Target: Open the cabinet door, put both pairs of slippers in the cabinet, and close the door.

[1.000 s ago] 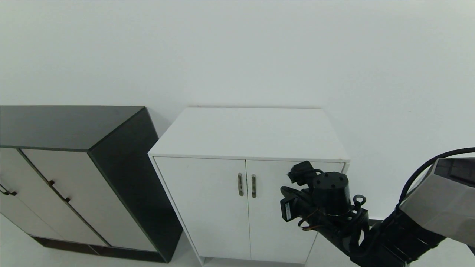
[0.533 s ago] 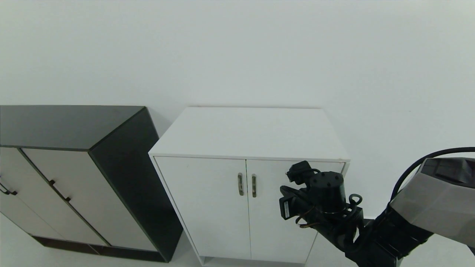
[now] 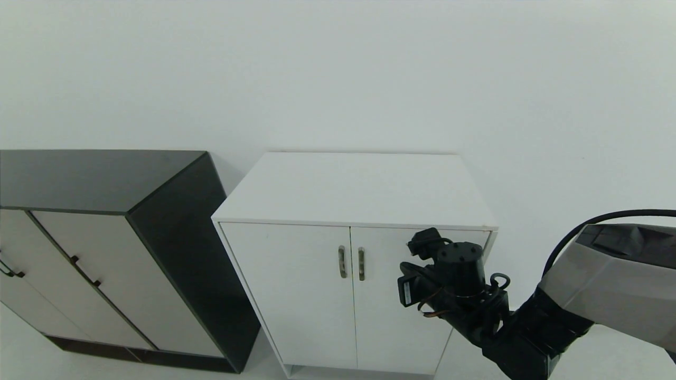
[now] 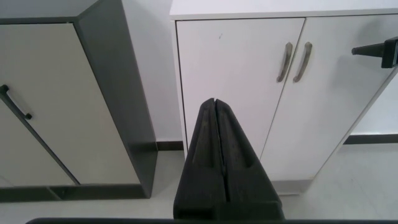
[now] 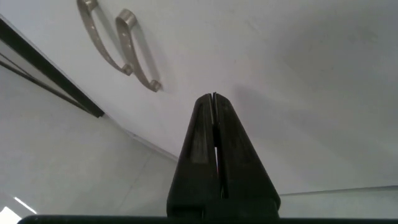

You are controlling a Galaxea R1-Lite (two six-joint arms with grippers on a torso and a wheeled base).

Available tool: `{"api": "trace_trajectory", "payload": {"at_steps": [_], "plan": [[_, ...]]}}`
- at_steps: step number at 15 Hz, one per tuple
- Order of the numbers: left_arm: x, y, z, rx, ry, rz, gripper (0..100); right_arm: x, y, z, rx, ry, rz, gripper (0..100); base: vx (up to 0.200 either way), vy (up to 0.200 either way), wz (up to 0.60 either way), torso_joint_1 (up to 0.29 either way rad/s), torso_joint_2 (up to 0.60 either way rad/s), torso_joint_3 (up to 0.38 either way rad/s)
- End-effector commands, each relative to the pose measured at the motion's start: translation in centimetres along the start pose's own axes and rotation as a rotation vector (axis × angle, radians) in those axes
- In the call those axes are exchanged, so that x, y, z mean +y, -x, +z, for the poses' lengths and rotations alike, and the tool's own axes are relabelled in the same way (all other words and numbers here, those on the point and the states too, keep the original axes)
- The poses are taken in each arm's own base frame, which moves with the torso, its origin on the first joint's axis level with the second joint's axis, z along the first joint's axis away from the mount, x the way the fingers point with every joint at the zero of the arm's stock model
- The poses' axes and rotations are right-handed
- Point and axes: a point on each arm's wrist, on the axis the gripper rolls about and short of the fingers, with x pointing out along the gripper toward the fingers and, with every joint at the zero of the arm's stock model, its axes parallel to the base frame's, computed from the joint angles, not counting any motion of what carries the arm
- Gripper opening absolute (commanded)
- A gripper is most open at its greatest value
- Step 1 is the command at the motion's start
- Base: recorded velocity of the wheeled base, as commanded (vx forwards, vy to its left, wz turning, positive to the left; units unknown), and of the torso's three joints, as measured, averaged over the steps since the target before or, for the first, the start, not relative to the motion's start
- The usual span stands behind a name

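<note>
The white cabinet stands against the wall with both doors shut. Two metal handles sit side by side at the centre seam. My right gripper is shut with nothing in it, held in front of the right door a little to the right of the handles. In the right wrist view its closed fingers point at the door panel just beside the handles. My left gripper is shut and empty, farther back from the cabinet, facing the left door and the handles.
A dark cabinet with pale doors stands close to the left of the white one, also in the left wrist view. A plain wall is behind both. Pale floor lies in front of the cabinets.
My right arm has shifted slightly left and toward the cabinet door, staying shut. The cabinet doors have not moved.
</note>
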Motion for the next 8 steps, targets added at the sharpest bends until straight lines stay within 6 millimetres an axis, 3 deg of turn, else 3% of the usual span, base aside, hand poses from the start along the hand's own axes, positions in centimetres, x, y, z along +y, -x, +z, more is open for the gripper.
{"api": "trace_trajectory", "payload": {"at_steps": [1,8], "plan": [[0.00,0.00,0.00,0.000,0.000,0.000,0,-0.13,-0.46,-0.42,0.009,-0.001,-0.007,0,0.000,0.000,0.00,0.000,0.00,0.000],[0.00,0.00,0.00,0.000,0.000,0.000,0,-0.61,-1.07,-0.15,-0.004,-0.007,-0.022,0,0.000,0.000,0.00,0.000,0.00,0.000]]}}
